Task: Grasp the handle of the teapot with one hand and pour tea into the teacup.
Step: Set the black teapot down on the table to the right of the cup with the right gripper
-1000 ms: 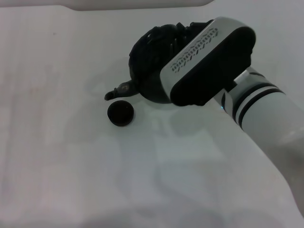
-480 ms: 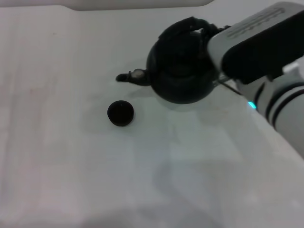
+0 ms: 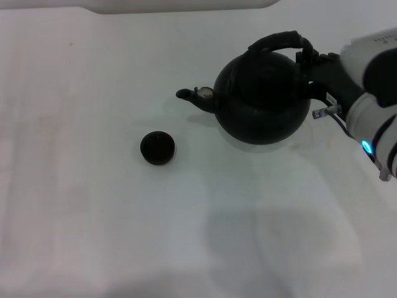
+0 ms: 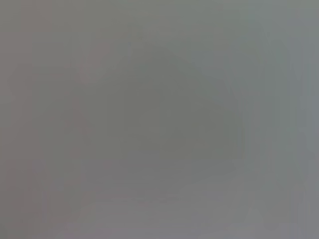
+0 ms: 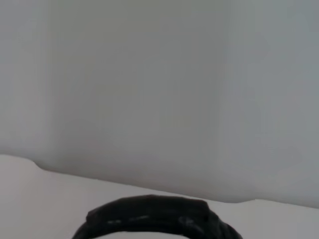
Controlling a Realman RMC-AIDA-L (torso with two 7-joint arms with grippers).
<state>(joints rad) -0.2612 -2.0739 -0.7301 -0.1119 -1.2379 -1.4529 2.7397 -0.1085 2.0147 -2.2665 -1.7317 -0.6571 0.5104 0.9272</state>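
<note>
The matte black teapot (image 3: 263, 102) stands upright right of centre in the head view, its short spout (image 3: 189, 96) pointing left. Its arched black handle (image 3: 279, 42) loops over the top. My right gripper (image 3: 312, 65) comes in from the right edge and is shut on the right end of that handle. The right wrist view shows the top of the handle (image 5: 149, 215) close below a pale wall. The small dark teacup (image 3: 157, 148) sits on the white table, left of and nearer than the spout, apart from the pot. My left arm is out of view.
The white table (image 3: 93, 205) spreads across the head view, with its far edge (image 3: 186, 7) along the top. The white right forearm with a blue light (image 3: 367, 147) fills the right edge. The left wrist view shows only flat grey.
The teapot, tilted with its spout over the teacup one second ago, has swung back upright and moved right and away from the cup. My right arm has drawn back to the right with it.
</note>
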